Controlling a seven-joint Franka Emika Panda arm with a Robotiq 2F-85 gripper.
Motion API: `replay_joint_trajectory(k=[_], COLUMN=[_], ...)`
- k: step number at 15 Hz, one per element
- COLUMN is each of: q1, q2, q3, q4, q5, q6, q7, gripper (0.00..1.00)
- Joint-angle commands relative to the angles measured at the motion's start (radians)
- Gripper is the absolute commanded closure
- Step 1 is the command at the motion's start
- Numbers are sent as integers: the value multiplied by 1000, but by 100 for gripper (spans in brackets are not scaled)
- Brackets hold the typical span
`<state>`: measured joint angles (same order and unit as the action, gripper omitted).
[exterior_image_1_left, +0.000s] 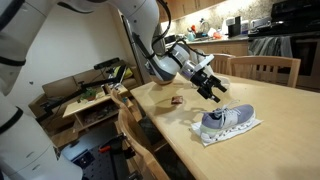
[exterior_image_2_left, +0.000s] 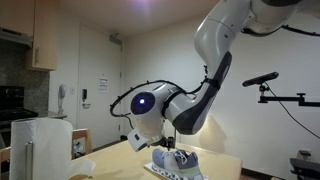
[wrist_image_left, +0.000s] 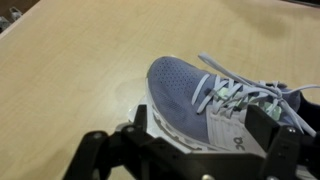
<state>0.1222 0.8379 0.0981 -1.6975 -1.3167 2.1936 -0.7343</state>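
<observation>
A blue-grey sneaker (exterior_image_1_left: 229, 120) with a white sole and pale laces lies on a white sheet (exterior_image_1_left: 246, 129) on the wooden table (exterior_image_1_left: 180, 120). My gripper (exterior_image_1_left: 214, 93) hangs just above its near end, tilted downward. In the wrist view the sneaker (wrist_image_left: 190, 85) fills the middle, and the gripper (wrist_image_left: 203, 128) is open, one black finger (wrist_image_left: 136, 122) on each side of the shoe's mid part. Whether the fingers touch the shoe I cannot tell. In an exterior view the gripper (exterior_image_2_left: 168, 150) is low over the sneaker (exterior_image_2_left: 175, 161).
A small brown object (exterior_image_1_left: 176, 100) lies on the table left of the shoe. Wooden chairs (exterior_image_1_left: 262, 68) stand at the far side and at the near edge (exterior_image_1_left: 135, 125). A cluttered low table stands to the left. A white roll (exterior_image_2_left: 45, 148) stands at the table's end.
</observation>
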Motion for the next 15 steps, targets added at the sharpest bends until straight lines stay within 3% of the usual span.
replay_joint_trajectory(k=[1, 11, 12, 13, 15], q1=[-18, -46, -46, -47, -48], q2=[12, 37, 38, 38, 38], q3=[-9, -8, -8, -8, -7], q4=[12, 25, 26, 26, 25], q5=[9, 28, 27, 27, 28], q6=[10, 10, 9, 8, 10], q7=[9, -5, -4, -5, -4], gripper=[0, 0, 2, 13, 8])
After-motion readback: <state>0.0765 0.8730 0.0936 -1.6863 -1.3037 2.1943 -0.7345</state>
